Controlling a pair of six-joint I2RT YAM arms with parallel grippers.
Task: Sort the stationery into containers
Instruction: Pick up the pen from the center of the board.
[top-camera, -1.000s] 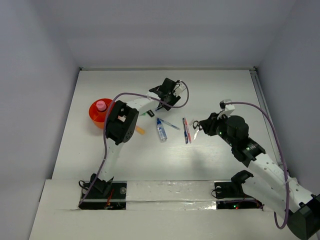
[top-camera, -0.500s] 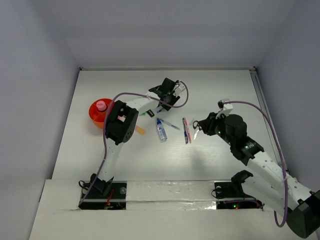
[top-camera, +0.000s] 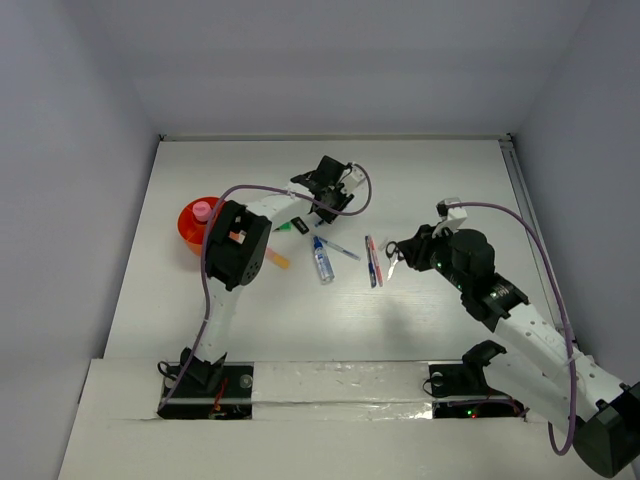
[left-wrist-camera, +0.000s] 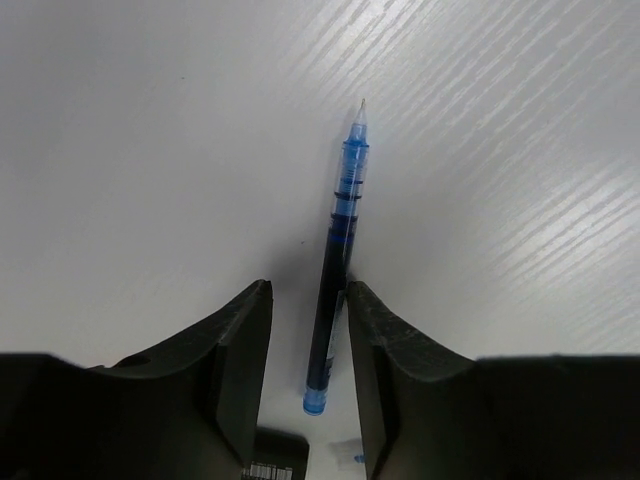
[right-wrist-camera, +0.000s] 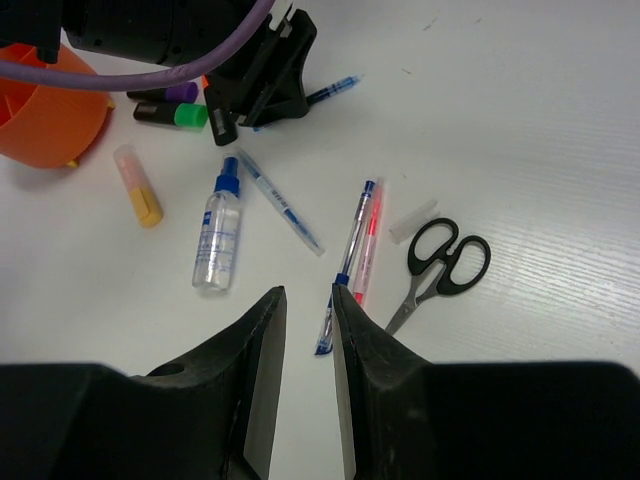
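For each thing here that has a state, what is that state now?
left hand: open, fingers astride the blue pen
right hand: slightly open, empty
scissors: closed, lying flat
blue-capped bottle: capped, on its side
orange holder: upright, pink-capped bottle inside

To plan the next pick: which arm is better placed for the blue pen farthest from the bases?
Left. The left end effector straddles that blue pen, one finger on each side. The right end effector hovers apart, near the scissors.
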